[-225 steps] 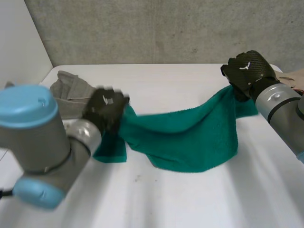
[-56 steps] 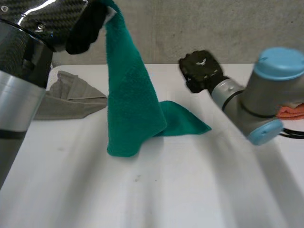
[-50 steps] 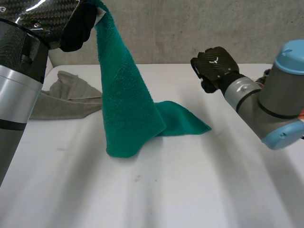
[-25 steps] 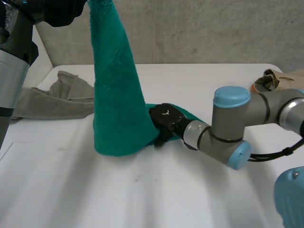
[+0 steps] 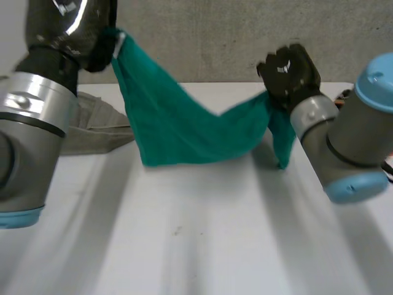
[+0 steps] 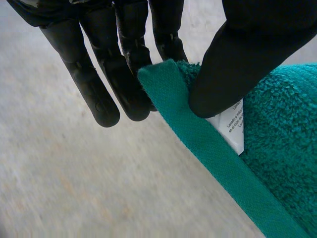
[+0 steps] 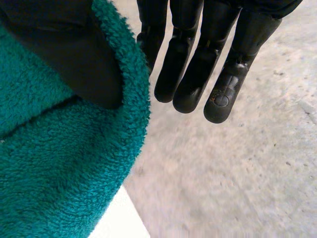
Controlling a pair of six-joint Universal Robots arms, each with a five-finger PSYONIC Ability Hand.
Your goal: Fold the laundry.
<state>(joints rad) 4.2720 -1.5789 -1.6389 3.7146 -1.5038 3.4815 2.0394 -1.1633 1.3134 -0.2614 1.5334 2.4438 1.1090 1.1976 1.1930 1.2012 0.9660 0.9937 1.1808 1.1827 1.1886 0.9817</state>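
Note:
A green towel (image 5: 184, 126) hangs stretched in the air between my two hands, its lower edge near the white table (image 5: 202, 233). My left hand (image 5: 92, 31) is raised high at the left. In the left wrist view its thumb (image 6: 237, 64) pinches the hemmed corner of the towel (image 6: 213, 148), beside a white label (image 6: 233, 126), against straight fingers (image 6: 124, 64). My right hand (image 5: 288, 70) holds the towel's other top corner, lower down. In the right wrist view its thumb (image 7: 74, 54) presses the towel (image 7: 59, 168) against the fingers (image 7: 198, 59).
A grey cloth (image 5: 92, 126) lies crumpled on the table at the far left, behind my left arm (image 5: 31, 135). A concrete wall (image 5: 215, 37) backs the table. My right arm (image 5: 350, 141) stands over the table's right side.
My right hand went down to the towel on the table, took a corner and lifted it up to the right. The towel, earlier hanging from my left hand alone, now spans both hands.

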